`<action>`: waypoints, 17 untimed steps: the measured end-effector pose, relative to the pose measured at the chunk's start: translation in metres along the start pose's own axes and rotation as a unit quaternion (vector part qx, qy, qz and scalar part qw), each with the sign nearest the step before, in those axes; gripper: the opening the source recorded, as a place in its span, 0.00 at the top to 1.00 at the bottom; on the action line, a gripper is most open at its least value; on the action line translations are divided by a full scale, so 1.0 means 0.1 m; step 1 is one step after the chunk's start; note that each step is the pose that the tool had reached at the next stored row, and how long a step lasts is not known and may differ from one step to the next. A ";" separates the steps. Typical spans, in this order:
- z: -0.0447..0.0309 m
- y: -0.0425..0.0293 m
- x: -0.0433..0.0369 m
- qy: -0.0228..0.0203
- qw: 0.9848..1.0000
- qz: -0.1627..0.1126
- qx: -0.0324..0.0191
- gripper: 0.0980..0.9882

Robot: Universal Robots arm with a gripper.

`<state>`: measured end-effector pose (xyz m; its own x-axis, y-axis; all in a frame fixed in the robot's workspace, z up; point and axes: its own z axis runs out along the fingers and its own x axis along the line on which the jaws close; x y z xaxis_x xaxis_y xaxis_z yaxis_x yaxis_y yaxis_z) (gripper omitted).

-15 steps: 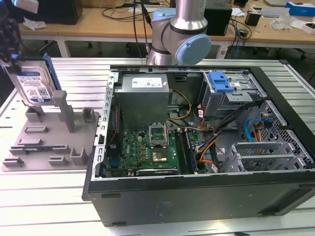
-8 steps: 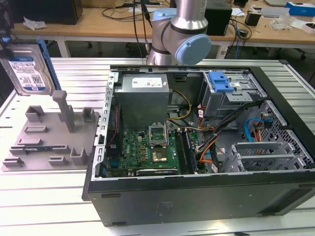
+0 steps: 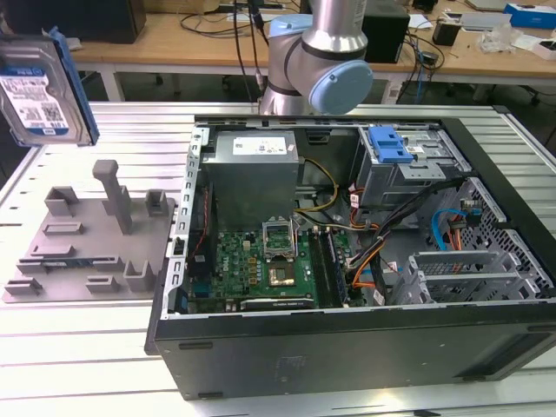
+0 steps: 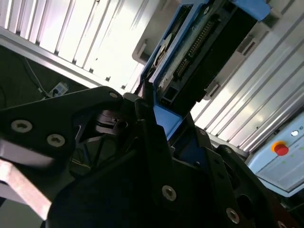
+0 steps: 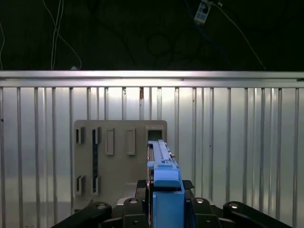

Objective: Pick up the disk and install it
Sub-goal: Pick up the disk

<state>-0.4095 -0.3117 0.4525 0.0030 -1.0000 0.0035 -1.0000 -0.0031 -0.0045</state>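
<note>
The disk [image 3: 45, 87], silver with a blue-and-white label and a blue frame, hangs upright in the air at the exterior view's far left, above and behind the grey tray [image 3: 87, 239]. In the first wrist view the disk [image 5: 163, 164] shows edge-on, and my gripper [image 5: 163, 186] is shut on it with a dark finger on each side of the blue frame. The second wrist view shows the disk [image 4: 199, 42] from its connector end, sticking out past the black fingers [image 4: 145, 111]. The grey tray [image 5: 118, 161] lies on the ribbed table directly below the disk.
An open computer case [image 3: 347, 347] lies at the exterior view's right, with motherboard [image 3: 261, 265], cables and a metal drive cage with a blue latch [image 3: 388, 143]. The arm's base [image 3: 317, 61] stands behind it. A box with a red button [image 4: 280, 149] sits near the table.
</note>
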 end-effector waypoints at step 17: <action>-0.240 -0.120 0.080 0.001 1.000 0.000 0.000 0.70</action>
<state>-0.3976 -0.3195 0.4766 0.0025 -1.0000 0.0062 -1.0000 -0.0025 -0.0037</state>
